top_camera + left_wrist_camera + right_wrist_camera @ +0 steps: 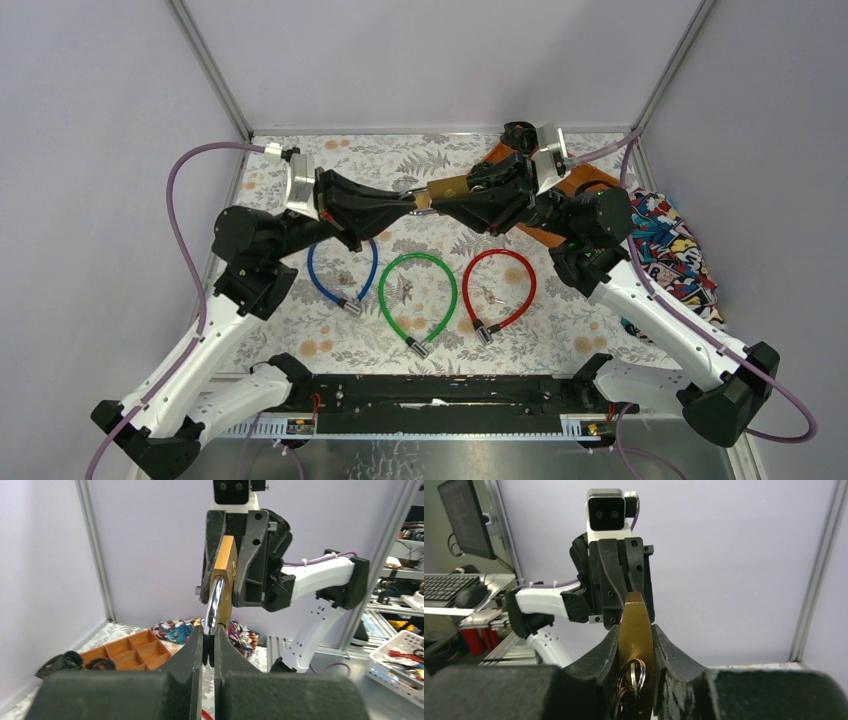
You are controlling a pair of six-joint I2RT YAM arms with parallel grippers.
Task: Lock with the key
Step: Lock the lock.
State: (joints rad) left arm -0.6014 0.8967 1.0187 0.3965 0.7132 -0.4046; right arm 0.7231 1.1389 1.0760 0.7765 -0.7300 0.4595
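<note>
**Padlock held in the air between both pincers**

The left gripper (209,650) is seen pressed together, its fingers pinching the chrome shackle (215,602) of the brass padlock (223,572). The padlock is held above the middle of the table (300,330), lifted clear of it, between the two arms. Its body is clamped by the right gripper (636,640), whose jaws are kept apart only by the body between them. A key ring (634,675) is seen at the end of the padlock nearest the right wrist camera. How many keys are on it cannot be told.

One padlock is counted. Three cable locks are laid in a row on the table nearer the arm bases: a blue cable lock (315,272), a green cable lock (383,298) and a red cable lock (500,254), each curved into a loop with its ends apart.

One wooden tray (131,649) with several compartments is placed at the back right, mostly covered by the right arm from above. Dark items are seen at one end of it, but whether they lie inside a compartment cannot be told. A colourful cloth (665,240) is bunched at the right edge of the table.
</note>
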